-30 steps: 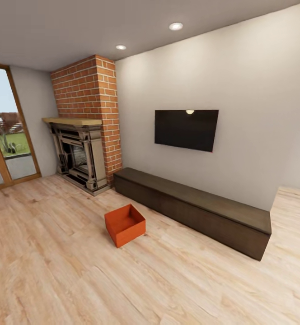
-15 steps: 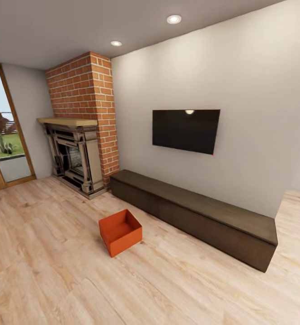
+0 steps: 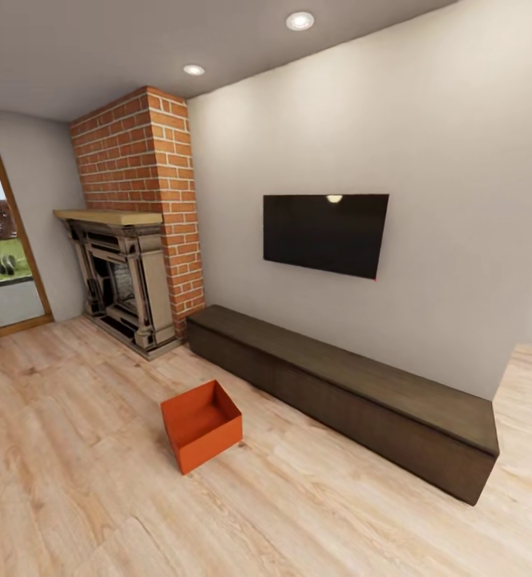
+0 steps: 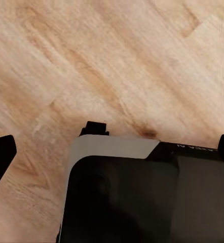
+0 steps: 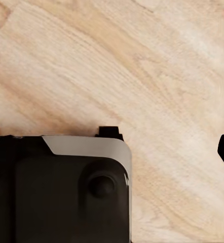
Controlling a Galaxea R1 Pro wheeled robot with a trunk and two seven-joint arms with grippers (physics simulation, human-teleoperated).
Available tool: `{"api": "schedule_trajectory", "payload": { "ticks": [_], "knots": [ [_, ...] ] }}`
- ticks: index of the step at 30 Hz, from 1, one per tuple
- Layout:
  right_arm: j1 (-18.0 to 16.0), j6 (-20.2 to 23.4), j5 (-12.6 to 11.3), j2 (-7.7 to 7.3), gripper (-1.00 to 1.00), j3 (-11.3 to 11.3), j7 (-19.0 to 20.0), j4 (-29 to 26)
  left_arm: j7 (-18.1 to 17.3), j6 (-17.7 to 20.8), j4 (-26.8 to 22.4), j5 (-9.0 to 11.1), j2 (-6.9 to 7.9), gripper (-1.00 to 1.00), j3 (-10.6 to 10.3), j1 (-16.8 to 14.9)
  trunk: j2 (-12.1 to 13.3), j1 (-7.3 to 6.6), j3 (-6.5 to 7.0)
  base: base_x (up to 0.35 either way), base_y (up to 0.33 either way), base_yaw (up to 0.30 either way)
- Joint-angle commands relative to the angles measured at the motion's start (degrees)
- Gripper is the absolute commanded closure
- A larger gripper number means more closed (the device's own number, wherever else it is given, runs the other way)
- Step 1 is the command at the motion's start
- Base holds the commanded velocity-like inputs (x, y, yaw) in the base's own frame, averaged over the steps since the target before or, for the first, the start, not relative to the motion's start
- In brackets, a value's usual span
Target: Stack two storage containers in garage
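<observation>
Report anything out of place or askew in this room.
One storage container sits alone on the wood-plank floor, out in the open in front of the long dark bench and turned at an angle to it. It is upright, open-topped and looks empty. The fireplace and wall TV look in order.

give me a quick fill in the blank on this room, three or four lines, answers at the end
1. The orange-red storage container sits on the light ______ floor.
2. The container has no lid and its inside is ______.
3. On the wall above the long dark bench hangs a black ______.
4. Left of the bench stands a fireplace with a chimney of red ______.

Missing words: wood-plank; empty; television; brick
</observation>
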Motion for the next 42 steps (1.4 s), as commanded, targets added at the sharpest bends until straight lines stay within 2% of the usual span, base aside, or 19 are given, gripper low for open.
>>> {"api": "schedule_trajectory", "payload": {
  "ticks": [1,7,42],
  "knots": [
    [-0.08,-0.34,0.05,-0.02,-1.0,-0.01,-0.09,0.18,0.05,-0.2,0.05,0.47,0.0,-1.0,-0.34,-0.05,-0.05,0.04,-0.08,0.281,-0.164,0.0],
    [-0.08,-0.39,0.13,-0.33,-1.0,-0.01,-0.15,0.18,0.05,-0.23,0.05,0.47,0.0,-1.0,-0.33,-0.05,-0.05,0.04,-0.08,0.278,-0.166,0.119],
    [-0.08,-0.38,0.13,-0.48,-1.0,0.06,-0.18,0.18,0.05,-0.25,0.05,0.47,0.0,-1.0,-0.3,-0.05,-0.05,0.04,-0.08,0.241,-0.191,0.266]
  ]
}}
